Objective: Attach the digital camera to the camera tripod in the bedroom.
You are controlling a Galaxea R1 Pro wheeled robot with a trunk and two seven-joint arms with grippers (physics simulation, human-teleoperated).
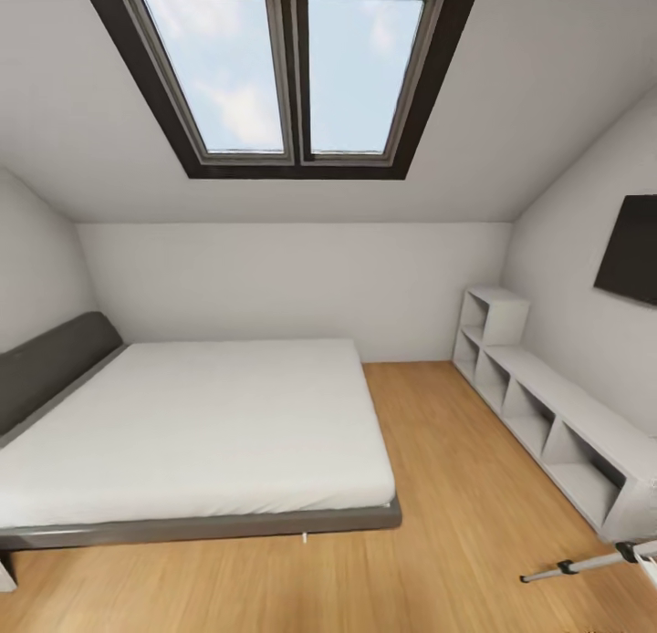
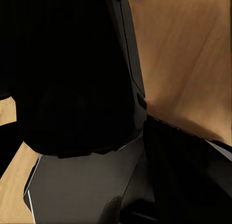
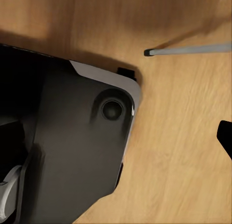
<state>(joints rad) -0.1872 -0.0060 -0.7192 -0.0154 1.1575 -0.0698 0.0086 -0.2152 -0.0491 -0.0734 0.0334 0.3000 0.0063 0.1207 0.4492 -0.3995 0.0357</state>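
Observation:
One silver leg of the camera tripod [image 1: 584, 565] slants over the wood floor at the bottom right corner of the head view, with a dark grey joint at the picture's edge. The same camera tripod leg [image 3: 193, 50] and its dark foot lie on the floor in the right wrist view, just beyond my dark base [image 3: 77, 146]. A small dark tip [image 3: 225, 137] at that view's edge may be a finger of my right gripper. The digital camera is out of view. Black bodywork [image 2: 72, 74] covers most of the left wrist view.
I face the bedroom: a grey-framed white bed [image 1: 182, 423] at the left, a low white shelf unit [image 1: 547, 414] along the right wall, a wall TV [image 1: 631, 250] above it, a skylight [image 1: 292, 67] overhead. Wood floor [image 1: 438, 469] runs between bed and shelf.

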